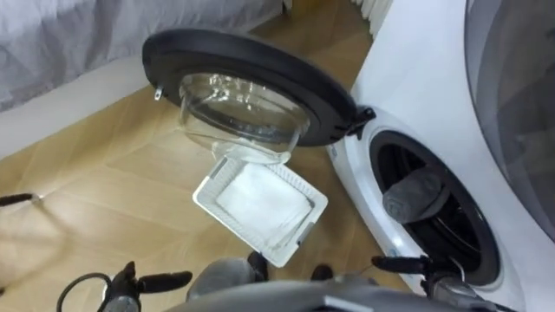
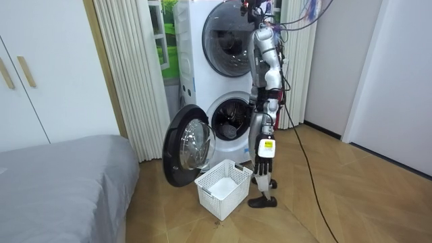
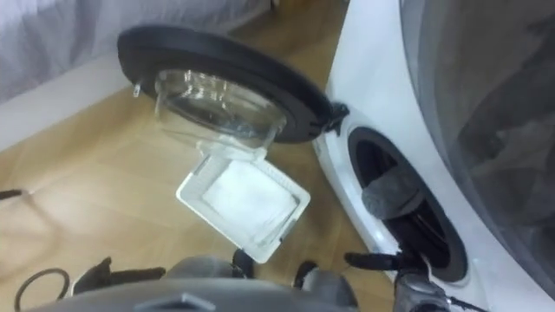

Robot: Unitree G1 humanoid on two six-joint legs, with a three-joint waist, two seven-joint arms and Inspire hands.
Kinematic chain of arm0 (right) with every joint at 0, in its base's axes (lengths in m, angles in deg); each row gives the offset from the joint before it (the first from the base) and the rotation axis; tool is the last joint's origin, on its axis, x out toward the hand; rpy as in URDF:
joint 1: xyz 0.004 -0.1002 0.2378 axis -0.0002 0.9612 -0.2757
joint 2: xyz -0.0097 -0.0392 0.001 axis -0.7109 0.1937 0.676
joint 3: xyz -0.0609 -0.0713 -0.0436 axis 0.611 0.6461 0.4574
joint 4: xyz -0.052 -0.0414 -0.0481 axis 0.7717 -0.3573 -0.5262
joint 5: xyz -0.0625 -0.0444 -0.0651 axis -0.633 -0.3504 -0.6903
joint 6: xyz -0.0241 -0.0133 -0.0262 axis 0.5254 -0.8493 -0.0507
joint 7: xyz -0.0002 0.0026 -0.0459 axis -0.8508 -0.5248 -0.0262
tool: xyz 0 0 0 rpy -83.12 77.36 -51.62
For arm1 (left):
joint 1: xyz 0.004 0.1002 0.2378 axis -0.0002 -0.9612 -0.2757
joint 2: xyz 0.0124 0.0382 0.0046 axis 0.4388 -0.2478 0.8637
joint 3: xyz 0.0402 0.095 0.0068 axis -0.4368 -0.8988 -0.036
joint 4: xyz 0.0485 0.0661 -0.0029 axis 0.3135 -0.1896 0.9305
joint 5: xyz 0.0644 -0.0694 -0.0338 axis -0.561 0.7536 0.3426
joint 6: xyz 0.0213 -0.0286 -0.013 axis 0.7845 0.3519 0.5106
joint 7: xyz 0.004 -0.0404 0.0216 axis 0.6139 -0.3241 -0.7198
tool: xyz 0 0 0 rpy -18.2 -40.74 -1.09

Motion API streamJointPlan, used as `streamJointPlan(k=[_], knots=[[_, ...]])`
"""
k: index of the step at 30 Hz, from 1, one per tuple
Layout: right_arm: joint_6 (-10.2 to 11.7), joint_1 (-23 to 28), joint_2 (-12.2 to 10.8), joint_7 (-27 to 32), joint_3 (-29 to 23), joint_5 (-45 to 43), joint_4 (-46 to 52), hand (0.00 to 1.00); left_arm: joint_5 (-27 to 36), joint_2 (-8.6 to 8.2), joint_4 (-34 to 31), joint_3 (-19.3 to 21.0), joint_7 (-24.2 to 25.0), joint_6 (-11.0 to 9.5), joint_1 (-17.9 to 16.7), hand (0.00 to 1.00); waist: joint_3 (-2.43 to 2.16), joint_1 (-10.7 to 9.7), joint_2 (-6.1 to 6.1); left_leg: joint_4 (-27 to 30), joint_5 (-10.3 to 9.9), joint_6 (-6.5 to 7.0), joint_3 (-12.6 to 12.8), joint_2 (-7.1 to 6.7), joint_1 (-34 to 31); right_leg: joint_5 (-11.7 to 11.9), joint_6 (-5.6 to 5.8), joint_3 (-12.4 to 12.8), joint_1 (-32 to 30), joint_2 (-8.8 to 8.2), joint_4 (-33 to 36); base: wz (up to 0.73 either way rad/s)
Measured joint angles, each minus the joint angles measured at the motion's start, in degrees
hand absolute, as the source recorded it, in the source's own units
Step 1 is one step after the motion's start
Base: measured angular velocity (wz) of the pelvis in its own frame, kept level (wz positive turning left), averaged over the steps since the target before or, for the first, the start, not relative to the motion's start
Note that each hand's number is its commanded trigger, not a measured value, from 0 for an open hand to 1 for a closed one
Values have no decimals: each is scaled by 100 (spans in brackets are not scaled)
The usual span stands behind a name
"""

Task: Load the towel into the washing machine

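A grey towel (image 1: 416,195) lies bunched inside the drum of the lower washing machine (image 1: 408,104), just behind the round opening. The machine's door (image 1: 251,78) stands swung wide open. In the room view I stand upright right beside the machine (image 2: 233,120), at the room view's right of the door (image 2: 185,145). My left hand (image 2: 263,164) hangs at my side with straight fingers, holding nothing.
A white plastic basket (image 1: 260,208) stands empty on the wood floor between the open door and my feet. A second machine (image 2: 226,40) is stacked on top. A grey bed (image 2: 61,182) and curtains (image 2: 128,67) lie beyond the door.
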Motion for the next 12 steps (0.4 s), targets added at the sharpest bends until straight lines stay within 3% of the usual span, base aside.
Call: streamJointPlan(k=[6,12], knots=[[-95,102,-40,-322,11,-322,-10,0,-589,-114,0,213,-80,48,-24,0,32,4,-5,-241,-3,-45,18,-8,512,13,16,9,446,46,-122,-2],[-111,153,-69,-536,-120,-683,-24,0,-1137,-220,-120,215,-87,107,-34,0,21,-42,-44,-316,6,-60,-4,-15,731,44,23,111,678,85,-229,-2]])
